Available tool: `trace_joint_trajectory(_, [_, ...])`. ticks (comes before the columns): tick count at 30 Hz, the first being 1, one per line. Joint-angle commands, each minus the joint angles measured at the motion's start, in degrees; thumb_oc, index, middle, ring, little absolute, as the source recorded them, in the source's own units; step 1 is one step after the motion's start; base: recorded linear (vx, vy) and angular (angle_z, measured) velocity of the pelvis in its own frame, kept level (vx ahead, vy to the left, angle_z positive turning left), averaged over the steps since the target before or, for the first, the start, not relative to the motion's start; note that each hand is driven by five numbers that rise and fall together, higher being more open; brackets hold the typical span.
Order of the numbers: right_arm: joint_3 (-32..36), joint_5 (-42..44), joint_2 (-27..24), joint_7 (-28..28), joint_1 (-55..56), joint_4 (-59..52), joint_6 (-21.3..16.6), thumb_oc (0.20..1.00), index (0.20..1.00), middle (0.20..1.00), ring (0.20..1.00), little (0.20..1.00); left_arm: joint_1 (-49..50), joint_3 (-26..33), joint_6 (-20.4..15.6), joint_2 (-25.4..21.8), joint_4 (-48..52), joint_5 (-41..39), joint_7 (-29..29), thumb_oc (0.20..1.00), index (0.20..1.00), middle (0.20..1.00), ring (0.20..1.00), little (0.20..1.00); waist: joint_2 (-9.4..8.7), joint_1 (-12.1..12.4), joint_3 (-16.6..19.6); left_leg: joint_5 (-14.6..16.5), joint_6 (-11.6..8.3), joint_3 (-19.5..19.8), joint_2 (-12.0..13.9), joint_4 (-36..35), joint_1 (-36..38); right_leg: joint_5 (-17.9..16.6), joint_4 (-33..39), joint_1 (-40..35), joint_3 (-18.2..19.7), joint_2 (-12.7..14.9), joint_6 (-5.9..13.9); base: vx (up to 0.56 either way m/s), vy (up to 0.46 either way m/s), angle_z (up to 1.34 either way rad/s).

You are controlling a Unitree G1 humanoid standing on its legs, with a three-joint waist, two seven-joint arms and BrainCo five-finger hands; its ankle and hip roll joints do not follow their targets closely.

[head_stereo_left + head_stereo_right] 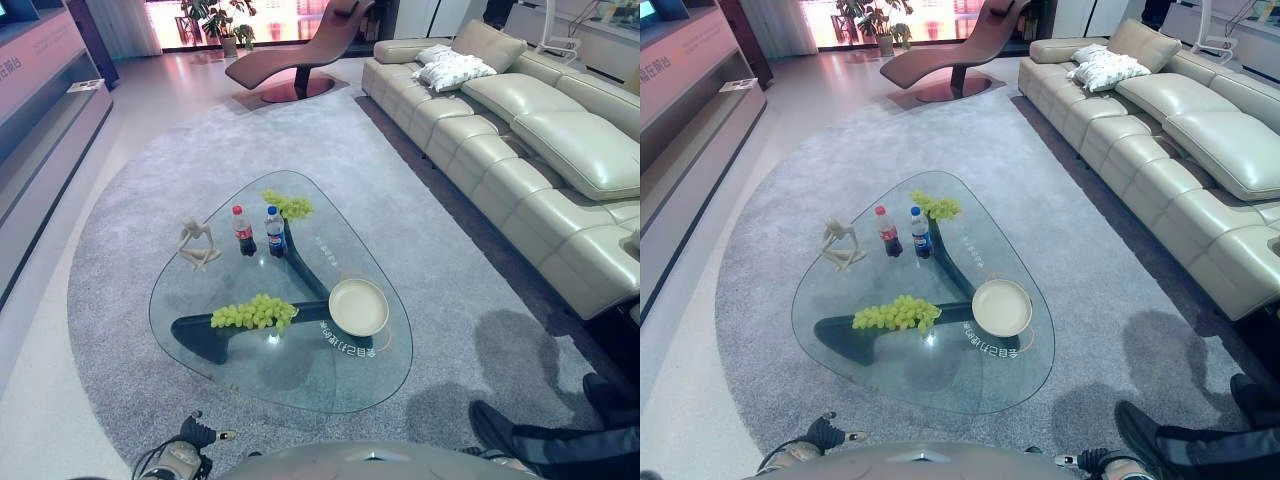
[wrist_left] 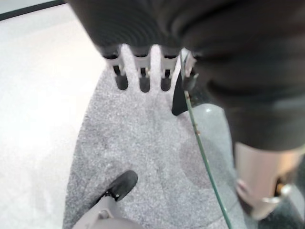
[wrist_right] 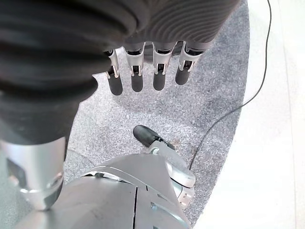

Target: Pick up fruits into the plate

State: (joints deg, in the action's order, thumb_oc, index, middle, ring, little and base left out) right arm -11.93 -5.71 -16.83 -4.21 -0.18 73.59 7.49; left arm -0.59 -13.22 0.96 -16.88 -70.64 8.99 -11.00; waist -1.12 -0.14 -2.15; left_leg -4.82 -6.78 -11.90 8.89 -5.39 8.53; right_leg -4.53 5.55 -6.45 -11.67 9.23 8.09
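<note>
Grapes lie lengthwise across near tabletop, just left of plate. Left hand nearer, right hand low; both relaxed, fingers straight, empty.

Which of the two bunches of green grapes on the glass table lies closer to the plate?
The larger bunch of green grapes, lying beside the round cream plate at the table's near end. The smaller bunch of green grapes sits at the far end, beyond the two bottles.
</note>
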Motion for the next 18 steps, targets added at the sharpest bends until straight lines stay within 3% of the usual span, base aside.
trace_joint_trajectory(1, [-0.4, -0.3, -0.9, 0.0, -4.9, 3.4, -0.2, 1.0, 1.0, 1.0, 1.0, 1.0, -5.1, 0.6, -2.2, -2.2, -2.7, 0.2, -1.1, 1.0, 1.0, 1.0, 1.0, 1.0, -0.68, 0.1, -2.4, 5.9, 2.05, 2.0, -1.1, 1.3, 0.5, 3.9, -2.2, -2.2, -2.1, 0.5, 0.59, 0.0, 0.0, 0.0])
trace_joint_trajectory(12, [0.0, -0.2, -0.8, -0.2, -4.7, 3.7, -0.4, 1.0, 1.0, 1.0, 1.0, 1.0, -4.9, 0.7, -2.6, -2.1, -2.8, 0.7, -1.1, 1.0, 1.0, 1.0, 1.0, 1.0, -0.78, 0.2, -2.3, 6.0, 2.07, 2.3, -1.2, 1.2, 0.3, 3.9, -2.0, -2.2, -2.1, 0.4, 0.59, 0.0, 0.0, 0.0])
trace_joint_trajectory(18, [0.2, 0.0, -1.0, -0.3, -4.7, 3.9, -0.1, 1.0, 1.0, 1.0, 1.0, 1.0, -5.3, 0.8, -5.5, -2.4, -2.3, 1.4, -3.9, 1.0, 1.0, 1.0, 1.0, 1.0, -0.67, 0.1, -2.4, 6.0, 1.97, 2.1, -1.1, 1.3, 0.3, 3.9, -2.0, -2.1, -2.1, 0.6, 0.68, 0.01, 0.003, 0.0])
